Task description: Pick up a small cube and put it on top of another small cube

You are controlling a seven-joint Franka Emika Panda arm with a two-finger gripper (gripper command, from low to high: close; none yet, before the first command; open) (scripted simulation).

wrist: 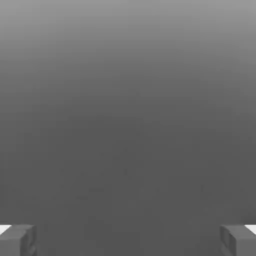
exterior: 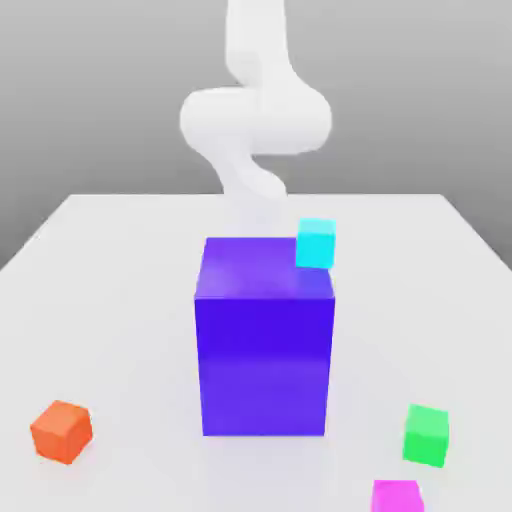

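The small magenta cube (exterior: pixel 397 496) lies on the white table (exterior: pixel 120 300) at the front, toward the exterior view's right, cut by the picture's lower edge. Just behind it, a little further right, sits the small green cube (exterior: pixel 426 435), apart from it. The white arm (exterior: pixel 255 115) rises at the far side of the table, its lower part hidden behind the big blue-violet block (exterior: pixel 265 340). In the hand view my gripper (wrist: pixel 128 240) is open, its two grey fingertips (wrist: pixel 17 240) set wide apart with only a plain grey surface between them.
The tall blue-violet block stands mid-table between the arm and the two small cubes. A cyan cube (exterior: pixel 316 243) shows at the block's far top corner on the exterior view's right. An orange cube (exterior: pixel 62 431) sits at the front on the exterior view's left.
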